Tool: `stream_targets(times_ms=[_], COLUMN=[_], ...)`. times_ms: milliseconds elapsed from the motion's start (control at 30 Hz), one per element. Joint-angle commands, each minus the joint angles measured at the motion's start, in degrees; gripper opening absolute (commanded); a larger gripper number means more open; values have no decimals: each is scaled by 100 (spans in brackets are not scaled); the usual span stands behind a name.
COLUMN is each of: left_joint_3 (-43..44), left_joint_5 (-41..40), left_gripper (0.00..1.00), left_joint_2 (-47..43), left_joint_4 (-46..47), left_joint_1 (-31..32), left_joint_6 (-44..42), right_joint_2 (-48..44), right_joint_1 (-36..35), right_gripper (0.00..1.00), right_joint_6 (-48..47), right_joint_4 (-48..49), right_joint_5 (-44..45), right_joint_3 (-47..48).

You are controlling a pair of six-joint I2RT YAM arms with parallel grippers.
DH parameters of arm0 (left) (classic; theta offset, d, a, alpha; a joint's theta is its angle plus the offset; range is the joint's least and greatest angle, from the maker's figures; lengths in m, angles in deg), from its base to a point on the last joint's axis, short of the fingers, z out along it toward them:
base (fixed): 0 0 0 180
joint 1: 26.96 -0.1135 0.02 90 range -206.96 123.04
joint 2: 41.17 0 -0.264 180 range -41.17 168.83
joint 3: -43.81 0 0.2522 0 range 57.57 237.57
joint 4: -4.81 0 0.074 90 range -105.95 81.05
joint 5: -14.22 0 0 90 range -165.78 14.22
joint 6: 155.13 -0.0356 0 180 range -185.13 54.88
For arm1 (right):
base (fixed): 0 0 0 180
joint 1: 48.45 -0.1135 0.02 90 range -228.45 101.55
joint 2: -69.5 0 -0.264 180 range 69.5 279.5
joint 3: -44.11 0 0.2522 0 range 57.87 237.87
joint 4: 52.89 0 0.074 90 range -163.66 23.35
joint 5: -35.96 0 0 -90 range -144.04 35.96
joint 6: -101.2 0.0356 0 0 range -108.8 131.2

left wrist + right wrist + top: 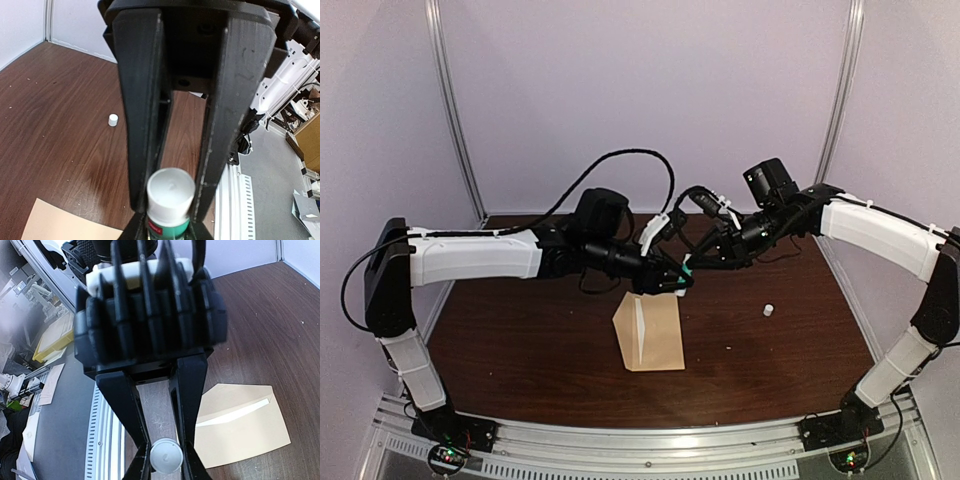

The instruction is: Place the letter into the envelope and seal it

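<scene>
The tan envelope lies flat on the dark wooden table, below both grippers. It also shows in the right wrist view and as a corner in the left wrist view. A pale cream strip runs along its flap edge; the letter's bordered face is hidden. My left gripper and right gripper meet tip to tip above the envelope. Both are shut on one green glue stick. Its white end sits between the left fingers, and a round white end sits between the right fingers.
A small white cap stands on the table to the right of the envelope; it also shows in the left wrist view. Metal rails run along the table's near edge. White walls close the back and sides.
</scene>
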Motion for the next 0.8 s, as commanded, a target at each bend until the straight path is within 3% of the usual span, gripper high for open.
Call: stream_targets(times_ms=[0, 100, 233, 367, 633, 767], left_joint_3=[115, 106, 93, -152, -1618, -1846], left_joint_5=[25, 116, 71, -500, -2791, -3065], left_gripper=[22, 13, 1, 0, 0, 0], left_joint_2=[-1, 55, 54, -174, -315, 123], left_joint_4=[269, 427, 635, 1447, 5772, 7499], left_joint_1=[-63, -72, -74, -73, 3, 66], left_joint_6=[53, 139, 347, 911, 3059, 3681], right_joint_2=[-31, -23, -158, -861, -1103, -1035], right_joint_1=[-49, -72, 102, 693, 828, 564], right_gripper=[11, 14, 31, 49, 50, 52], right_joint_6=[-86, -141, -131, 354, 1328, 1270], right_joint_4=[-60, -98, -329, 413, 1069, 1050], right_joint_5=[38, 108, 130, 620, 1451, 1602], right_joint_3=[154, 175, 505, 504, 71, 84])
